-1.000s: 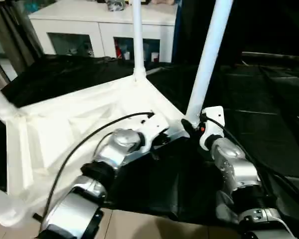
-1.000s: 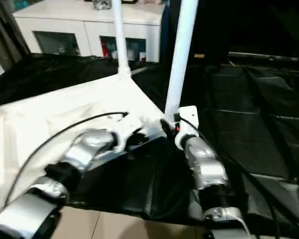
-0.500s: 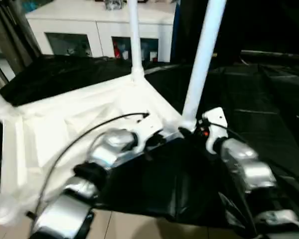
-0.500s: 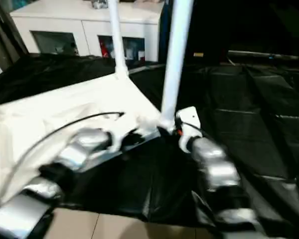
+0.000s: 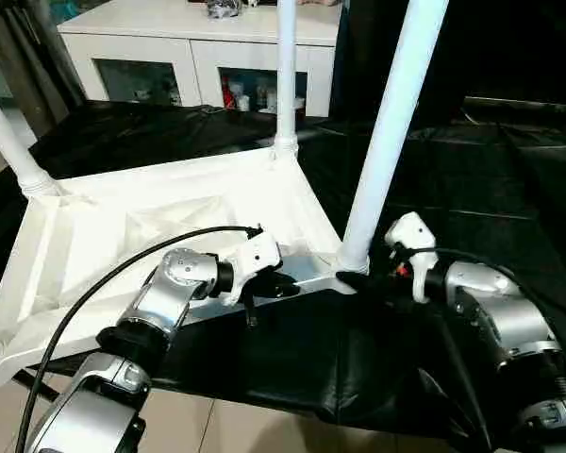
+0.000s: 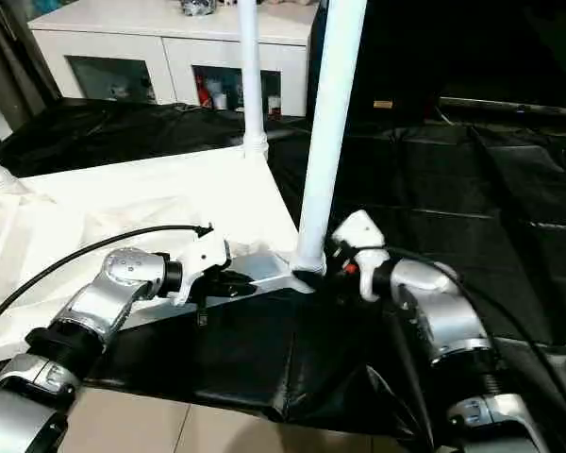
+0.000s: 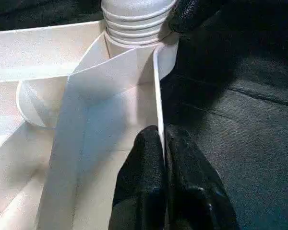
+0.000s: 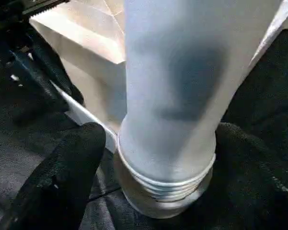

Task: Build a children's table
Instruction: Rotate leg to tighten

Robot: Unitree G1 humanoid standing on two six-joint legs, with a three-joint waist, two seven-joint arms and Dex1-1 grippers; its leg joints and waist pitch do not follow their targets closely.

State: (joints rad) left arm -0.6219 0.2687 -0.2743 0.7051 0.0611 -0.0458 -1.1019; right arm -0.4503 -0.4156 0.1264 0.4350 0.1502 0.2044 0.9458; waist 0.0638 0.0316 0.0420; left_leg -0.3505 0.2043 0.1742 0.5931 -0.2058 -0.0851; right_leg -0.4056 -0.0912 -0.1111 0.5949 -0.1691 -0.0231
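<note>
Seating the near-corner leg in the upturned tabletop

The tabletop point(image 5: 160, 226) lies underside-up across the left and centre of the frame on the black-draped desk point(image 5: 509, 189). The left gripper point(image 7: 164, 158) has its fingers pinched tight on the tabletop's thin edge wall; the right gripper point(image 8: 153, 158) has its fingers spread wide around the leg point(image 5: 382, 142) at its threaded base. Best done, I judge, by keeping the leg plumb and the wall steady while turning it home.
</note>
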